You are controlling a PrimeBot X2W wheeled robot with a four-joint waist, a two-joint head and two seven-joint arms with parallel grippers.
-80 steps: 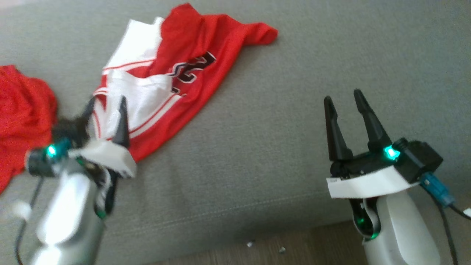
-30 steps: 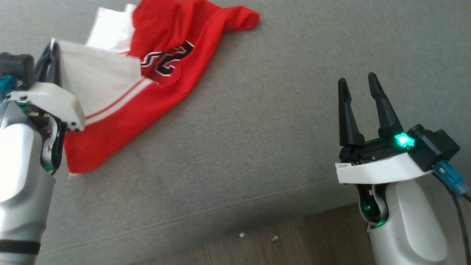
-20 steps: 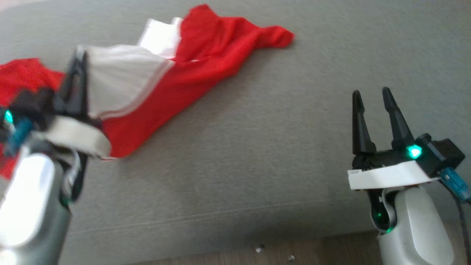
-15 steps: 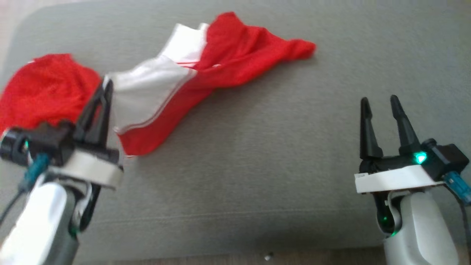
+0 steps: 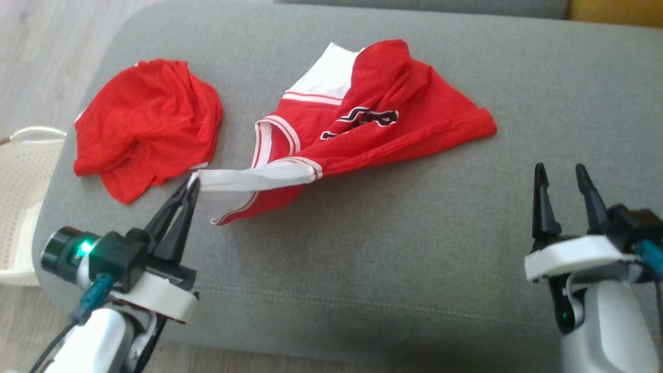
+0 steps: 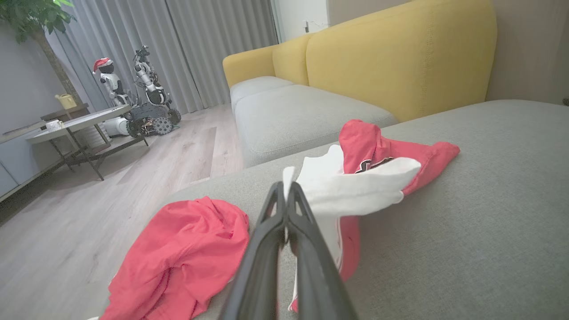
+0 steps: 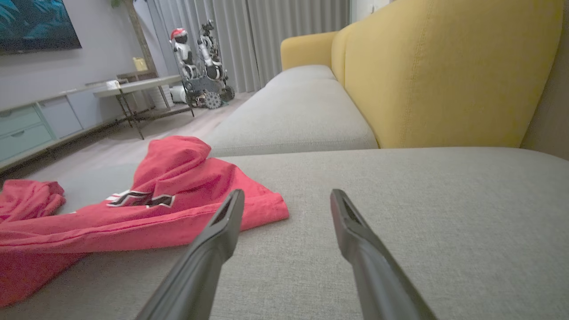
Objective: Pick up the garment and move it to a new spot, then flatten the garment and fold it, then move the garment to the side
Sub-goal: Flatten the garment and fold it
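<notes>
- The left end effector [image 5: 191,182] is seen at the near left, its fingers pressed together and pinching the white edge [image 5: 243,181] of the garment [image 5: 414,111]. That edge is held up off the grey cushion [image 5: 362,248].
- The right end effector [image 5: 559,170] is held at the near right with fingers spread, nothing between them, well apart from the cloth.
- The garment is drawn out from the pinch toward the far right, which sets its long axis. The rest is left crumpled mid-cushion, lettering up.
- Its free red corner [image 5: 484,127] is pointed right, and the right arm is judged nearer to it.
- A second red cloth [image 5: 150,116] is found far left, beside the pinched edge.
</notes>
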